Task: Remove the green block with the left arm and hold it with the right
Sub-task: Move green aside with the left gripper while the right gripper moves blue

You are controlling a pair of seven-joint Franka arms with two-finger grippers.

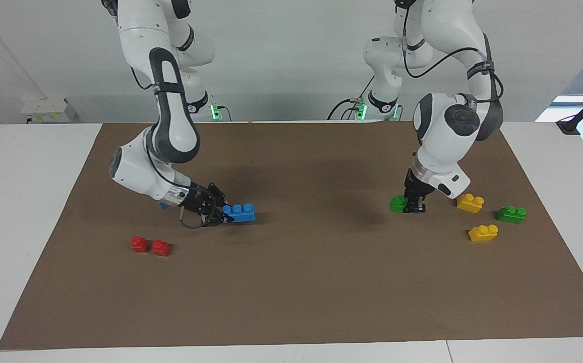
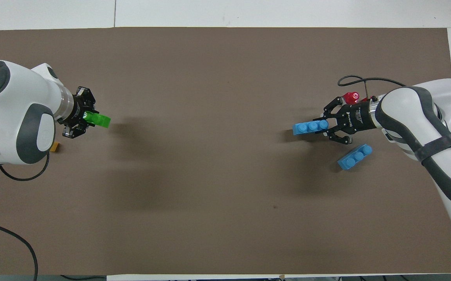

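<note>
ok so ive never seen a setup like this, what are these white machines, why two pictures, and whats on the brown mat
They are two robot arms with two-finger grippers. One picture faces them from across the table; the other looks down from above their end.

The left gripper is shut on the green block, near two yellow bricks and a darker green brick. The right gripper is shut on a blue brick. A second blue brick and two red pieces lie on the brown mat at the right arm's end.

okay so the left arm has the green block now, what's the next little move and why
Probably lower the left end effector and set the green block on the mat: it is gripped and already apart from the blue brick held by the right end effector.
</note>
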